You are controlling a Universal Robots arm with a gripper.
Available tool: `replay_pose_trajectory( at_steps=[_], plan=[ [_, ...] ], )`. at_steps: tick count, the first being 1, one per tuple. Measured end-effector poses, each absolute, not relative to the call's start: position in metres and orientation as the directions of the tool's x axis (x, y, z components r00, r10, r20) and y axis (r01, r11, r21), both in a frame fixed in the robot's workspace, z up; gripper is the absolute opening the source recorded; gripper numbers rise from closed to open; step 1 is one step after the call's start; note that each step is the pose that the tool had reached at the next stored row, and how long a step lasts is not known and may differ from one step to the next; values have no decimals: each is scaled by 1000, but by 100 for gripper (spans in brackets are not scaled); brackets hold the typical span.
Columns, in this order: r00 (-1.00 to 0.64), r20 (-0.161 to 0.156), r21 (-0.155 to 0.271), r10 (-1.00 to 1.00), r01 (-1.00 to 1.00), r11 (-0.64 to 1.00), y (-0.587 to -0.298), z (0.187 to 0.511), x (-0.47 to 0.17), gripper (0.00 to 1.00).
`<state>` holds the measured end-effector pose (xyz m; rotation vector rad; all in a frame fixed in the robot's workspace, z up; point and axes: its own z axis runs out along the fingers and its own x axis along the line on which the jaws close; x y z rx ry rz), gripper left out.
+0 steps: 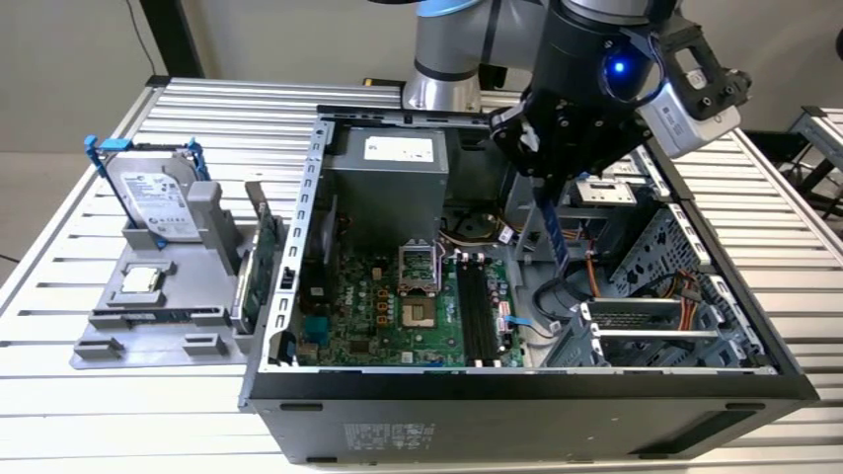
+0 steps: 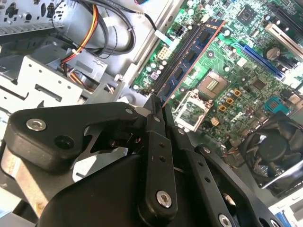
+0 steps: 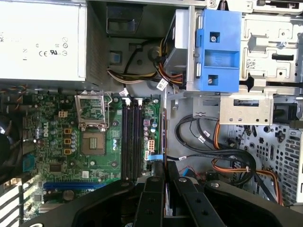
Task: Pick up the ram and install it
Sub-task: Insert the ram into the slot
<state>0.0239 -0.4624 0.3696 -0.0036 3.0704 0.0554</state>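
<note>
My gripper [image 1: 548, 190] hangs over the open computer case [image 1: 527, 380], shut on one end of the ram [image 1: 558, 233]. The ram is a thin blue-green stick that hangs downward, above the case floor and to the exterior view's right of the long black memory slots [image 1: 481, 314]. In the second wrist view the ram [image 2: 189, 56] sticks out from between the fingertips [image 2: 155, 109] with its black chips showing, over the motherboard [image 2: 236, 71]. In the first wrist view the ram [image 3: 164, 135] appears edge-on, beside the black slots [image 3: 132, 139] and apart from them.
A silver power supply [image 1: 389, 168] stands at the case's back. A metal drive cage [image 1: 658, 296] with orange and black cables [image 3: 227, 156] lies right of the slots, and a blue bracket [image 3: 218, 49] is mounted near it. A grey fixture [image 1: 145, 316] outside holds a hard drive [image 1: 158, 202].
</note>
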Motion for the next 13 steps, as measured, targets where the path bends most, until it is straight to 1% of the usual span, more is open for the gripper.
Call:
replay_pose_trajectory(
  at_steps=[13],
  plan=[
    [-997,-71,36,-1,-4,999,-462,365,24,0]
  ],
)
